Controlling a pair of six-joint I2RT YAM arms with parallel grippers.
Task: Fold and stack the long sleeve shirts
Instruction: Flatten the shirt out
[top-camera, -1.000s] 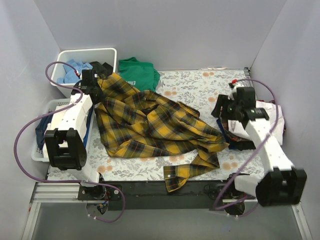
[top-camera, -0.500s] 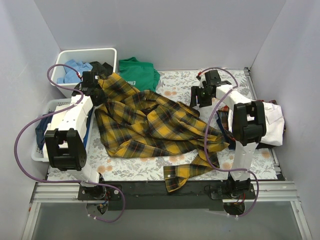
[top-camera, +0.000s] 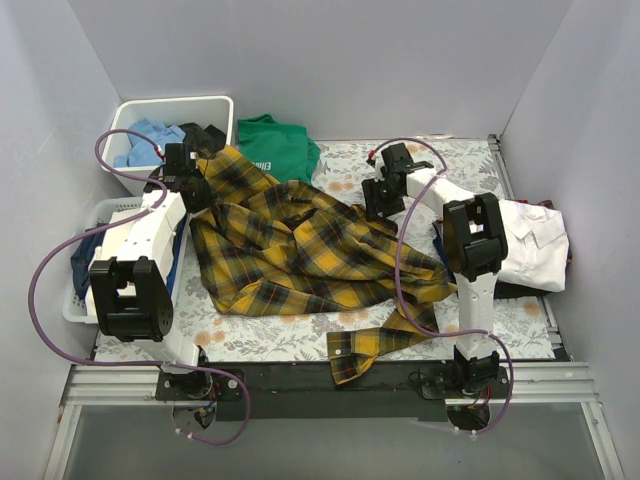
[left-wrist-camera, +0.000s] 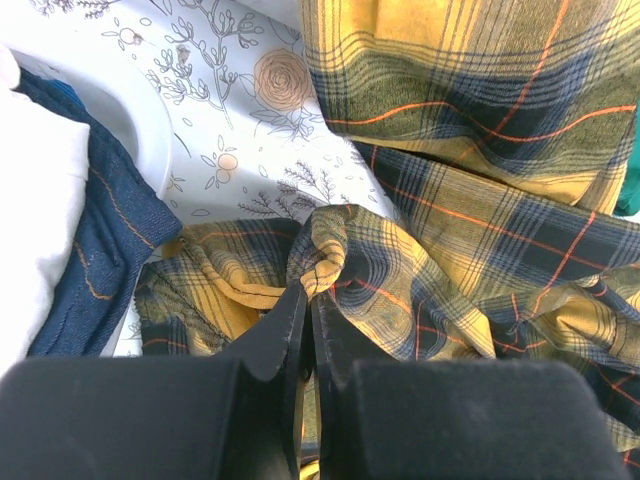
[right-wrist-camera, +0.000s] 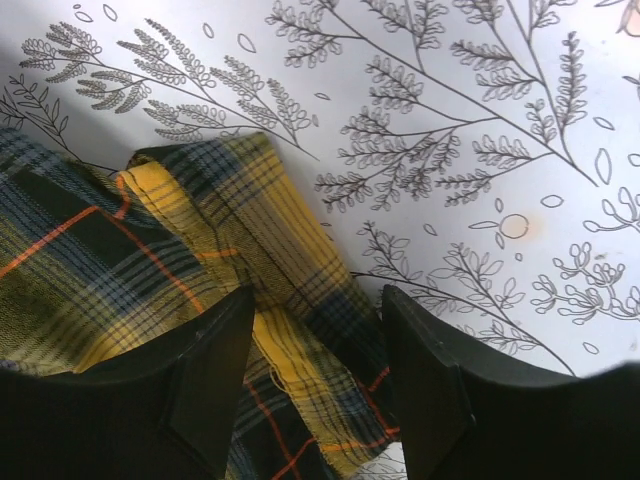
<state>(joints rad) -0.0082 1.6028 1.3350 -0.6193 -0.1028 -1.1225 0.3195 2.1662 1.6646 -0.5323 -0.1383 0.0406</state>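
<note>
Left claw (left-wrist-camera: 308, 292) clamped tight on bunched fold of plaid flannel shirt (top-camera: 310, 250), far-left of floral tabletop (top-camera: 440, 165). Right claw (right-wrist-camera: 318, 300) spread wide, fingers either side of plaid hem. Plaid sprawled mid-tabletop; white shirt (top-camera: 530, 240) lying at right edge.

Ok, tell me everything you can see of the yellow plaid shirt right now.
The plaid shirt is soft-looking flannel, yellow and black checks with thin orange lines. It lies unfolded and crumpled across the middle of the floral table cover. One cuffed sleeve trails to the near table edge. Its far-left corner is bunched and pinched in the shut left gripper, beside the green T-shirt. The open right gripper straddles a folded edge at its far right side.
</note>
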